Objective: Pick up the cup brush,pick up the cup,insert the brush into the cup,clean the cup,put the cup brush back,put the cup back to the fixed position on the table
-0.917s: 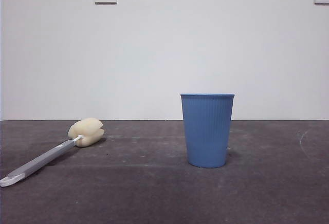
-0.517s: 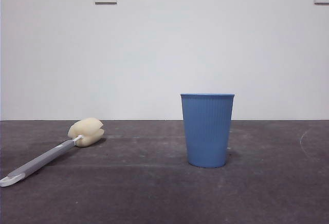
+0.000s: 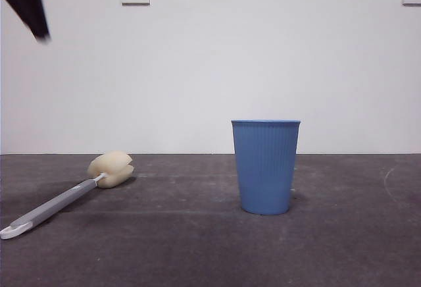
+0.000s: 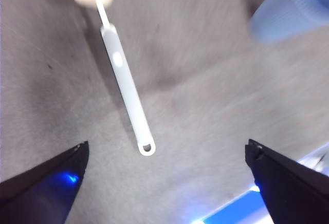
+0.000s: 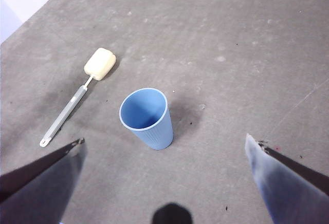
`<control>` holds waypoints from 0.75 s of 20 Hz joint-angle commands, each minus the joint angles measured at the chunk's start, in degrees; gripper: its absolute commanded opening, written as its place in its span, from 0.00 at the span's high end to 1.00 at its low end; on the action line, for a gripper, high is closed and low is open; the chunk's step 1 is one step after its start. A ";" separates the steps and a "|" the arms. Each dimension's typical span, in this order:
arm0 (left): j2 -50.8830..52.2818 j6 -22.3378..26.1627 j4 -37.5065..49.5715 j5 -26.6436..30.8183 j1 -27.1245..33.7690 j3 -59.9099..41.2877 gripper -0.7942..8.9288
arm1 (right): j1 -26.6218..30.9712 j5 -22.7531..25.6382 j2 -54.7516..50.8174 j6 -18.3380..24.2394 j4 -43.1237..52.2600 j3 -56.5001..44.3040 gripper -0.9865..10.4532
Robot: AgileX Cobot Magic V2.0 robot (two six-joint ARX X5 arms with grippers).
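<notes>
The left tool [image 4: 164, 183], jaws spread, hangs above the brush [image 4: 126, 88] lying flat on the worktop [image 3: 164, 247]. The cup [image 3: 266, 166] stands upright at the brush's 3 o'clock; the right tool [image 5: 164, 183] is spread, high above both.

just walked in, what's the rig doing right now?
Nothing is held yet. The cup brush lies flat on the table and the cup stands upright and apart from it. The left gripper is open above the brush handle, and its blurred view suggests that arm is moving; a dark arm tip shows at the top corner of the front view. The right gripper is open too, high above the cup, and the cup looks empty inside.
</notes>
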State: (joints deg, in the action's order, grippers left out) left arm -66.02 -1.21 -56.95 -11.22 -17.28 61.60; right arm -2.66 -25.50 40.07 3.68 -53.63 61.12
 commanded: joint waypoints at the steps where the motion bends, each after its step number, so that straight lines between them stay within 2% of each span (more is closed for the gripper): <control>1: -5.53 -3.06 4.15 2.99 -3.78 -0.04 0.23 | -0.31 -0.04 0.17 -0.02 0.46 0.13 0.33; 4: -11.67 -5.51 8.72 5.88 -5.55 -0.04 0.23 | -0.42 -0.04 0.15 -0.22 0.42 0.13 0.33; 7: -17.55 -5.68 8.46 10.05 -5.49 -0.17 0.23 | -0.44 -0.07 0.15 -0.22 0.44 0.13 0.33; 12: -24.96 -7.32 11.47 9.73 -6.62 -1.22 0.24 | -0.44 -0.04 0.17 -0.22 0.44 0.11 0.33; 15: -26.77 -8.87 14.93 9.84 -6.62 -5.11 0.24 | -0.44 -0.04 0.15 -0.22 0.44 0.13 0.33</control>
State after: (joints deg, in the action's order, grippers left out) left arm -92.40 -9.15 -41.80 -1.63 -23.86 57.10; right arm -2.98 -25.50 40.27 3.68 -53.63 61.12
